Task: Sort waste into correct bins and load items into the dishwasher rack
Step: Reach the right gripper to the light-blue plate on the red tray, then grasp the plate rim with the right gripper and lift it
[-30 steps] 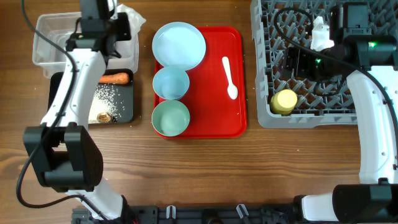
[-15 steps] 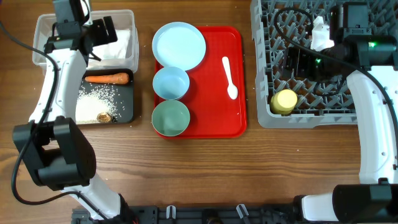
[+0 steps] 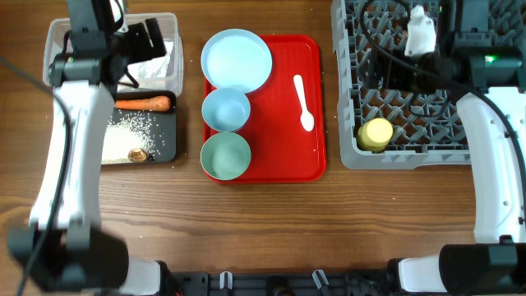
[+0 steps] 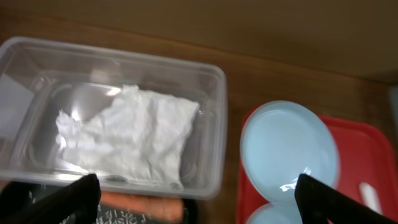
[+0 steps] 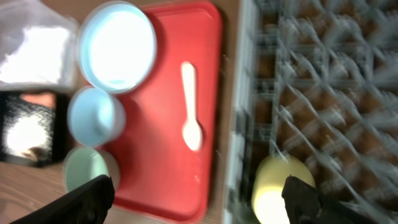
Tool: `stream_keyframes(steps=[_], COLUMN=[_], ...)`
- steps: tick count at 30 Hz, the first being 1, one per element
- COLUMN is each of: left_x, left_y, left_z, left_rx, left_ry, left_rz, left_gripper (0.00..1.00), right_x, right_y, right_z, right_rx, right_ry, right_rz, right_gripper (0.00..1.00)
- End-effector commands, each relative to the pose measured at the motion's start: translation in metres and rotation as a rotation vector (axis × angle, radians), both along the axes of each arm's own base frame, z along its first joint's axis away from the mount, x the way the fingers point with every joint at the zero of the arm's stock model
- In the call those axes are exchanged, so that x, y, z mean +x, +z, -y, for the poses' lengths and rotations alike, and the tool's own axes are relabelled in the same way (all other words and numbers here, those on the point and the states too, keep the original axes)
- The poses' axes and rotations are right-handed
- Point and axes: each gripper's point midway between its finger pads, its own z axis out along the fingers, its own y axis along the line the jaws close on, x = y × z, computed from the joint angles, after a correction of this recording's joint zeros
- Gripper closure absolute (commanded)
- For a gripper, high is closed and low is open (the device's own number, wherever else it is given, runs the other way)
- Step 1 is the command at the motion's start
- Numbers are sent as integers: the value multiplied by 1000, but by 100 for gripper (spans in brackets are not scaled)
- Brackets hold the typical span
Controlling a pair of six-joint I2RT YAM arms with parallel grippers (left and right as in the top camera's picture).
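Waste: napkin (image 4: 127, 134) lies in the clear tub (image 4: 211, 124), directly below the left end effector (image 4: 196, 190); carrot (image 3: 144, 104), rice (image 3: 123, 131) and brown lump (image 3: 137, 154) are in the black tub (image 3: 174, 123) just beside it.
Left end effector: fingers spread wide, holding nothing.
Loaded: yellow cup (image 3: 376, 134) sits in the rack (image 3: 427, 123), below the right end effector (image 5: 199, 199).
Right end effector: spread, empty.
Left to load: plate (image 3: 237, 59), blue bowl (image 3: 226, 108), green bowl (image 3: 225, 156) and spoon (image 3: 302, 100) on the red tray (image 3: 279, 156), between the two end effectors.
Progress: visible waste looks sorted; loading is barely begun.
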Motion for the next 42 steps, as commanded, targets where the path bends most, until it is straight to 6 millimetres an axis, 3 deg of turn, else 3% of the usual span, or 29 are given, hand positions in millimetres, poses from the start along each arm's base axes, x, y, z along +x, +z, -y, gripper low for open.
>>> stream_keyframes(steps=[1, 6, 10, 14, 18, 23, 28, 32, 35, 42], left_x=[-39, -69, -88, -100, -106, -112, -120, -121, -121, -123], left_y=[47, 51, 39, 28, 23, 18, 13, 12, 12, 11], left_z=[27, 38, 30, 14, 5, 6, 6, 6, 6, 6], left_rx=[-58, -73, -134, -181, -184, -182, -180, -181, -180, -180], left_ry=[-26, -37, 43, 140, 170, 172, 175, 176, 176, 176], left_rz=[57, 4, -81, -142, -170, -204, -243, -248, -248, -255], left_gripper=[0, 0, 0, 0, 0, 0, 0, 0, 0, 0], right_x=[15, 46, 72, 95, 114, 122, 127, 128, 129, 135], right_y=[23, 37, 23, -25, -105, -182, -227, -247, -250, -263], right_z=[-41, -91, -130, -164, -192, -199, -201, -201, -201, -201], right_rx=[95, 119, 129, 117, 97, 83, 81, 76, 76, 35], right_ry=[74, 150, 180, 184, 195, 177, 161, 159, 160, 112], right_rz=[101, 251, 304, 264, 167, 60, 15, 1, 4, 21], right_gripper=[10, 10, 10, 10, 10, 10, 11, 13, 16, 36])
